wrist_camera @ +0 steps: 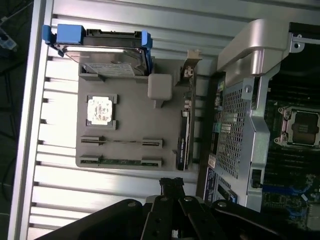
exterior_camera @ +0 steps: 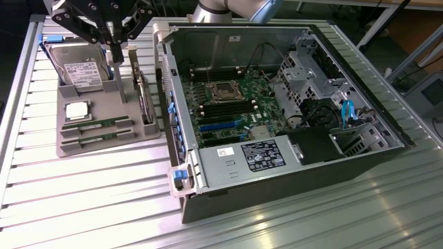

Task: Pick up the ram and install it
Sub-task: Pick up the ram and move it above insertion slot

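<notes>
Gripper [exterior_camera: 116, 41] hangs over the near end of the grey holder [exterior_camera: 104, 148], by the ram sticks. In the wrist view its fingers [wrist_camera: 172, 184] converge to a single tip, so it reads as closed with nothing in it.

Ram not picked yet. Both sticks are seated in the holder's two parallel slots:
- first ram stick [exterior_camera: 97, 123] [wrist_camera: 122, 141], just beside the silver processor chip [exterior_camera: 78, 110]
- second ram stick [exterior_camera: 98, 137] [wrist_camera: 121, 161], in the outermost slot, near the holder's edge

Gripper is touching neither; the processor chip's pocket lies between them and the hard drive end.

An expansion card [exterior_camera: 142, 93] stands on edge along the holder's side, next to the PC case [exterior_camera: 277, 192]. The case lies on its side, open, on the slatted metal table [exterior_camera: 83, 207], to the exterior view's right of the holder. Motherboard [exterior_camera: 235, 111] is exposed, with black memory slots [exterior_camera: 215, 108] running beside the CPU socket [exterior_camera: 225, 92]. None of those slots is populated
</notes>
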Motion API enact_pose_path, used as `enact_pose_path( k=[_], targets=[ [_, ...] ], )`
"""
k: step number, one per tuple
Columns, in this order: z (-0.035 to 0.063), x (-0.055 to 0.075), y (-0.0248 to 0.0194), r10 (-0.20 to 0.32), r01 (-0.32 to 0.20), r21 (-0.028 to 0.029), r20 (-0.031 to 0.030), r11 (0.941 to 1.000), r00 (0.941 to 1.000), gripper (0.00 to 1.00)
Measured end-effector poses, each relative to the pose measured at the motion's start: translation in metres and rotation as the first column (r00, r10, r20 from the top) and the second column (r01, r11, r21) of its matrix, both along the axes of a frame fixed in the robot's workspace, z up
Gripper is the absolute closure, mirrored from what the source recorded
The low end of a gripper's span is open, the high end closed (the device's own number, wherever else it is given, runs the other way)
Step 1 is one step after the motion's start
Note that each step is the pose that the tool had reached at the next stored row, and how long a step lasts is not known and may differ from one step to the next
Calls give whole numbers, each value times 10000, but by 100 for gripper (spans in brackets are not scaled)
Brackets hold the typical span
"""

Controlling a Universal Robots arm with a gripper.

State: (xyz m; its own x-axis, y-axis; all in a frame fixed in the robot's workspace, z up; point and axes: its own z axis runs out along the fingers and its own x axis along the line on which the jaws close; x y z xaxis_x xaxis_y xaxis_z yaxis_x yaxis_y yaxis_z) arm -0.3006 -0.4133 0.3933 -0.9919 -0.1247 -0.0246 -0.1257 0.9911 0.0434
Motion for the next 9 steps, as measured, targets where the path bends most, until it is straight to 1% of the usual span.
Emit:
enact_pose_path(
  k=[1, 5, 9],
  targets=[
    [0, 0, 0, 66, -66, 0, 0, 10000, 10000, 90],
    [0, 0, 0, 605, -605, -2, 0, 9982, 9982, 90],
    [0, 0, 0, 828, -828, -5, 0, 9966, 9966, 90]
  ],
)
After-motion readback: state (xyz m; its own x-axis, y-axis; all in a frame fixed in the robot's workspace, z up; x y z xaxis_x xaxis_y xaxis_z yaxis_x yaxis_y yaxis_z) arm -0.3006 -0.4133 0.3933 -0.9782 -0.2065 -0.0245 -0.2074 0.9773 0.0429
